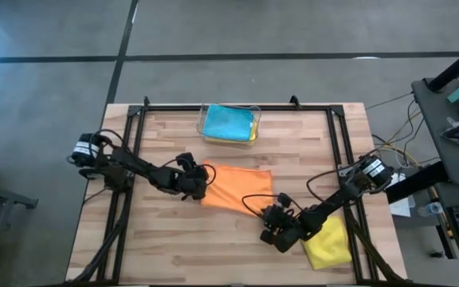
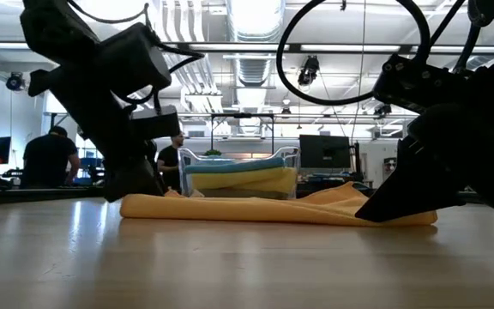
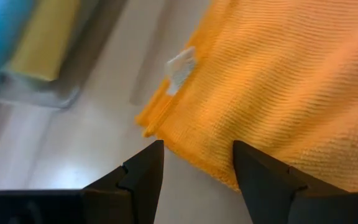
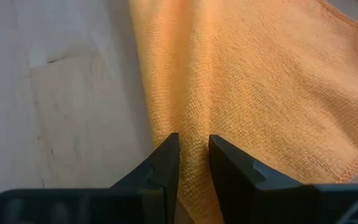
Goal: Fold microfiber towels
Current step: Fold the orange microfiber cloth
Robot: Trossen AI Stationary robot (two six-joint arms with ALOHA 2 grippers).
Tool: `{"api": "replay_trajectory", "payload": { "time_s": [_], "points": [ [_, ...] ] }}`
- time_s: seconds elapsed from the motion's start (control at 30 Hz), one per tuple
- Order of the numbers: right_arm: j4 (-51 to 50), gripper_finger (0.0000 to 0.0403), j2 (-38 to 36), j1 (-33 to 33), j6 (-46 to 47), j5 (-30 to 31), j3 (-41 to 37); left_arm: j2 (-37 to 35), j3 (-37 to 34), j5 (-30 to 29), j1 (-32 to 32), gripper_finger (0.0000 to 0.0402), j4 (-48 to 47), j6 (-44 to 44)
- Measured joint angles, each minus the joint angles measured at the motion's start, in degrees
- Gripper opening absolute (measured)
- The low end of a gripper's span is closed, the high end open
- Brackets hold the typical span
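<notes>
Working the soft orange microfiber towel point(image 1: 237, 186), we have it spread near the middle of the pale wooden slatted table point(image 1: 213, 255), its long axis running across from arm to arm, slightly skewed. It is light, limp and grippy, so it will sag and crease; corners and hems are the places to pinch. Our left gripper point(image 3: 194, 165) stands open, fingers straddling the towel's corner near the white tag point(image 3: 180, 67). Our right gripper point(image 4: 193, 163) is narrowed on a pinch of the towel's near edge. A folded yellow cloth point(image 1: 329, 243) lies beside the right arm; blue and yellow cloths fill the clear plastic bin point(image 1: 229, 123).
</notes>
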Motion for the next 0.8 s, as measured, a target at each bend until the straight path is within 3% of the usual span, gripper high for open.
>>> {"api": "replay_trajectory", "payload": {
  "time_s": [0.23, 0.5, 0.67, 0.8],
  "points": [
    [-0.11, 0.0090, 0.00, 0.00, 0.05, 0.05, 0.00, -5.69, 0.32, 12.09, -0.25, 0.0178, -1.32, 1.42],
    [-0.24, 0.0096, 0.00, -0.02, 0.49, 0.10, 0.00, -15.74, 0.19, 12.20, -4.08, 0.0178, -3.51, 1.40],
    [-0.24, 0.0096, 0.00, -0.02, 0.58, 0.10, 0.00, -18.20, 0.19, 12.36, -11.94, 0.0178, -3.25, 1.83],
    [-0.24, 0.0096, 0.00, -0.02, 0.53, 0.09, 0.00, -15.94, 0.00, 11.75, -19.42, 0.0178, -2.78, 1.39]
  ]
}}
